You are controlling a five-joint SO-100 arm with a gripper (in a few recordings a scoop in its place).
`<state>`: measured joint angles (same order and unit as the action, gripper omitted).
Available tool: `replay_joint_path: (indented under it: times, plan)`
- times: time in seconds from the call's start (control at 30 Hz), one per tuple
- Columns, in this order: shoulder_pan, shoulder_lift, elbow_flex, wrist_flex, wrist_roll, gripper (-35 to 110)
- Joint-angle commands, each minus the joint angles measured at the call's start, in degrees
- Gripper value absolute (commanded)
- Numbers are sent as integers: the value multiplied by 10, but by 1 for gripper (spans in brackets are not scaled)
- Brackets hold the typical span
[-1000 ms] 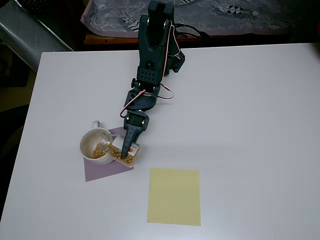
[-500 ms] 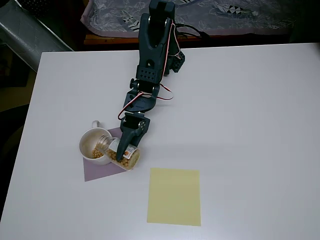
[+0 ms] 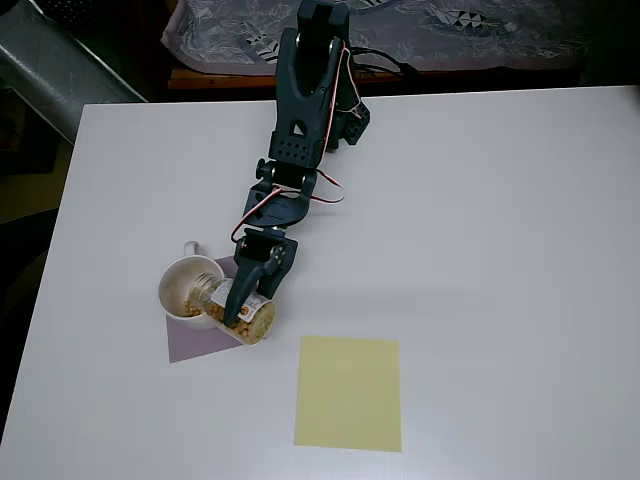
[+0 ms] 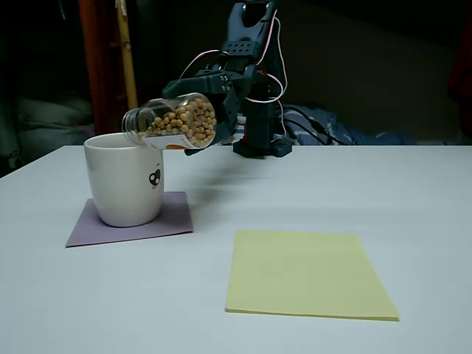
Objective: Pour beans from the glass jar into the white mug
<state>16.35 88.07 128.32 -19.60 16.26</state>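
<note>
My gripper [image 3: 243,308] [image 4: 210,110] is shut on the glass jar [image 3: 232,311] [image 4: 173,122], which lies nearly level above the table with its mouth over the rim of the white mug [image 3: 190,290] [image 4: 125,179]. Tan beans [image 4: 184,122] fill most of the jar, right up to its neck. Some beans [image 3: 191,305] lie in the bottom of the mug. The mug stands on a purple mat [image 3: 195,340] [image 4: 133,220], its handle pointing to the far side in the overhead view.
A yellow sheet [image 3: 349,391] [image 4: 304,273] lies flat on the white table, to the right of the mug. The arm's base [image 3: 320,60] stands at the table's far edge. A cloth-covered surface [image 3: 400,30] lies beyond the table.
The jar has turned a little, its mouth still over the mug. The mug and mat shifted slightly left.
</note>
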Motion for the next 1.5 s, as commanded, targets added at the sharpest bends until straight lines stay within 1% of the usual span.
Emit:
replay_joint_path:
  times: [0.0, 0.47, 1.17, 1.3, 1.4, 1.47]
  plan:
    - [16, 0, -2, 2, 33, 15]
    - [18, -17, -24, 15, 62, 9]
    - [25, -12, -23, 17, 57, 8]
    - [25, -2, -19, 18, 27, 7]
    - [26, 26, -20, 29, -24, 6]
    - [23, 48, -37, 58, -65, 5]
